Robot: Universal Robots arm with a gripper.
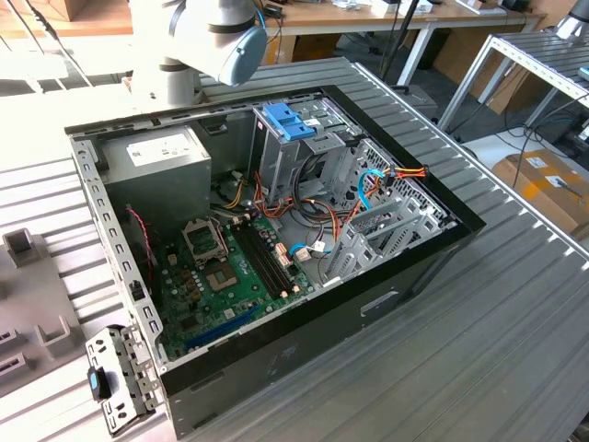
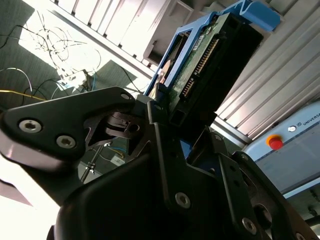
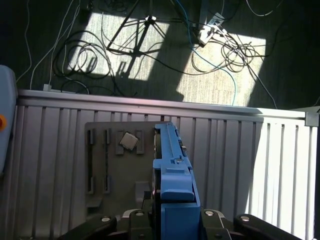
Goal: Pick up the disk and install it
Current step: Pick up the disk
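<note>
While the pincer (image 2: 172,114) clamps it | the disk (image 3: 172,165) juts out between the jaws

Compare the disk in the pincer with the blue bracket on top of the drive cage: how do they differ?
The disk carries a dark body and a green circuit board between its blue rails; the blue bracket is bare slotted plastic. The disk is clamped in the pincer, while the bracket lies on the metal drive cage. Both share bright blue plastic.

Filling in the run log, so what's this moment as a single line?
pincer: shut on disk | disk pose: on edge, over grey fixture plate | installed: no
</note>
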